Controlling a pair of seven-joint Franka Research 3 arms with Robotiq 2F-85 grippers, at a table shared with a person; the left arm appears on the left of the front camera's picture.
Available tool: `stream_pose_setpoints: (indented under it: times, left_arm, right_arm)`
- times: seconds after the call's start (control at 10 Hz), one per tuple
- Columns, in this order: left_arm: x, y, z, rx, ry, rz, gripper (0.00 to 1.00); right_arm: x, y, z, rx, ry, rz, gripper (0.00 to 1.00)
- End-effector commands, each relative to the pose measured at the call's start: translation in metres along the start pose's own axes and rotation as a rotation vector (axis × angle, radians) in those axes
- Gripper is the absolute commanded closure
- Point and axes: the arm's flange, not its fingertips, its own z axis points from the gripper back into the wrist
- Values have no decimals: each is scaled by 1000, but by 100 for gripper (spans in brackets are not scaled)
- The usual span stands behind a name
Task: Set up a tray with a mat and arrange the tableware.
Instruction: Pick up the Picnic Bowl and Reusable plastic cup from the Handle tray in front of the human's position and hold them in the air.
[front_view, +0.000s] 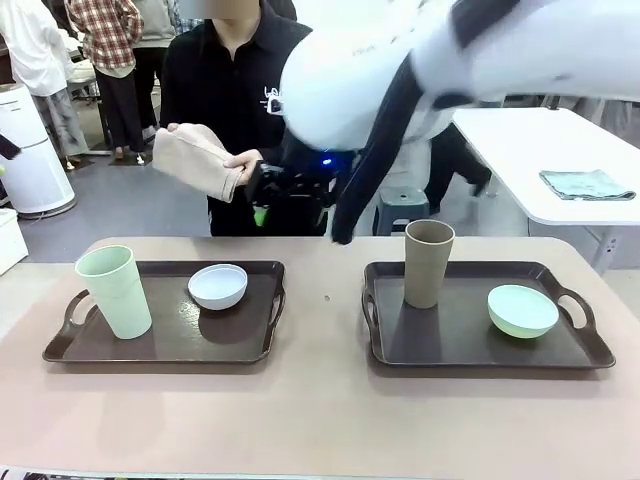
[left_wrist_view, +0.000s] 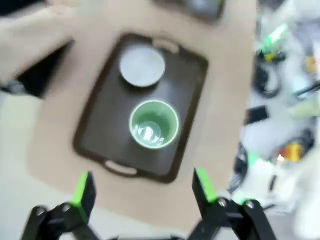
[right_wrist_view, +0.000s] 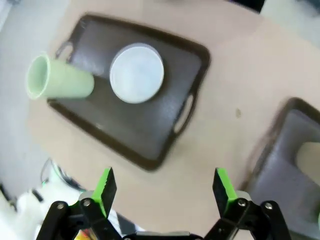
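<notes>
Pinkish-beige table (front_view: 320, 420) is carrying two dark trays, so let's read everything off the left tray (front_view: 165, 345). The pale green cup (front_view: 115, 290) is standing upright on its left end, and the white bowl (front_view: 218, 286) is sitting toward its right end. Off to that tray's right and apart from it, the second tray (front_view: 460, 345) is holding the brown cup (front_view: 429, 262) and the mint bowl (front_view: 522, 310). Beyond the left tray's far edge, a person's hand (front_view: 243, 165) is holding up a folded beige mat (front_view: 195, 160). The left gripper (left_wrist_view: 142, 192) is hanging high off to the left of the left tray, jaws spread wide and gripping nothing. The right gripper (right_wrist_view: 165, 192) is hovering over the table just off that tray's edge, jaws likewise wide apart and empty.
</notes>
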Motion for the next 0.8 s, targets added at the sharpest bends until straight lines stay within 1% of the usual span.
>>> stream_pose_setpoints:
  times: [0.0, 0.1, 0.2, 0.4, 0.5, 0.6, 0.7]
  left_arm:
    - [-23, -9, -14, -56, -38, -485, 0]
    - [-23, -13, -21, -47, -65, -471, 0]
    - [-5, -2, -10, -28, 13, -164, 0]
    - [-5, -2, -10, -28, 13, -164, 0]
    - [-5, -2, -10, -28, 13, -164, 0]
    - [-13, -4, -14, -34, 15, -226, 0]
    - [-35, 14, -20, -128, -70, -172, 0]
  right_arm:
    - [34, 37, -28, 38, -68, -124, 0]
    - [30, 47, -32, 81, -7, -33, 0]
    - [11, 13, -20, 25, -19, -67, 0]
    - [11, 13, -20, 25, -19, -67, 0]
    - [21, 27, -32, 51, -17, -71, 0]
    - [27, 25, -63, 3, 19, -25, 0]
    - [29, 27, -91, -55, 36, 27, 0]
